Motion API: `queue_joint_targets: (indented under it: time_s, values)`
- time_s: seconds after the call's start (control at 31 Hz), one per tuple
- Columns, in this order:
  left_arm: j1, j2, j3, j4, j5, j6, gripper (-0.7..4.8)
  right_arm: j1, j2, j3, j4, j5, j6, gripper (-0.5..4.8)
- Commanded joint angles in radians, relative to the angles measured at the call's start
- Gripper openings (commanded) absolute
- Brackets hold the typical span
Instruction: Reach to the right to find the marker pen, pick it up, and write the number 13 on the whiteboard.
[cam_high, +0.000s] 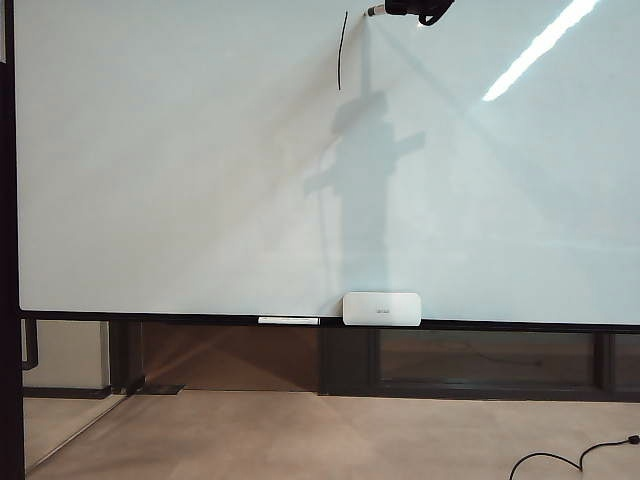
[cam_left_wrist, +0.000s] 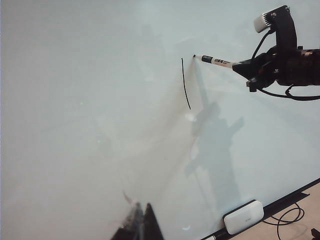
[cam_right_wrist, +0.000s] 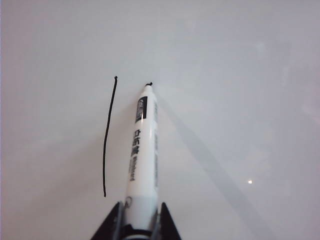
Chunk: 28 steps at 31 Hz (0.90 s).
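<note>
The whiteboard (cam_high: 150, 150) (cam_left_wrist: 75, 100) (cam_right_wrist: 240, 75) shows in every view. On it is one thin black stroke, the 1 (cam_high: 341, 50) (cam_left_wrist: 185, 82) (cam_right_wrist: 107, 135); no 3 shows. My right gripper (cam_high: 420, 10) (cam_left_wrist: 239, 64) (cam_right_wrist: 140, 220), at the board's top in the exterior view, is shut on the marker pen (cam_high: 376, 10) (cam_left_wrist: 215, 61) (cam_right_wrist: 142, 150), a white barrel with black print. Its black tip touches the board just right of the stroke's top, at a tiny ink dot (cam_right_wrist: 150, 83). My left gripper (cam_left_wrist: 142, 222) points at the board, fingertips together, holding nothing.
A white rounded box (cam_high: 382, 308) (cam_left_wrist: 243, 216) and a long thin white stick (cam_high: 288, 320) rest on the board's dark lower ledge. A black cable (cam_high: 570, 460) (cam_left_wrist: 287, 217) lies on the floor at the lower right. A dark frame (cam_high: 8, 250) borders the board's left side.
</note>
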Motion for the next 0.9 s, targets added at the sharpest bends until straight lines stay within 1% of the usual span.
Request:
queue_joint_targets:
  time_s: [0.03, 0.26, 0.48, 0.65, 0.9]
  values:
    - [0.0, -0.003, 0.004, 0.011, 0.003, -0.006, -0.05, 0.002, -0.006, 0.005, 0.021, 0.002, 0.001, -0.05]
    - [0.0, -0.003, 0.004, 0.011, 0.004, -0.006, -0.05, -0.002, -0.006, 0.005, 0.019, 0.027, 0.001, -0.05]
    - [0.0, -0.003, 0.004, 0.011, 0.003, -0.006, -0.06, -0.002, -0.006, 0.006, -0.009, 0.114, 0.0, -0.05]
    - [0.0, -0.003, 0.004, 0.011, 0.003, -0.006, -0.05, -0.002, -0.007, 0.006, -0.049, 0.195, 0.0, -0.05]
    - [0.0, -0.016, 0.005, 0.011, 0.003, -0.006, -0.05, -0.001, -0.008, 0.006, -0.056, 0.23, 0.0, -0.05]
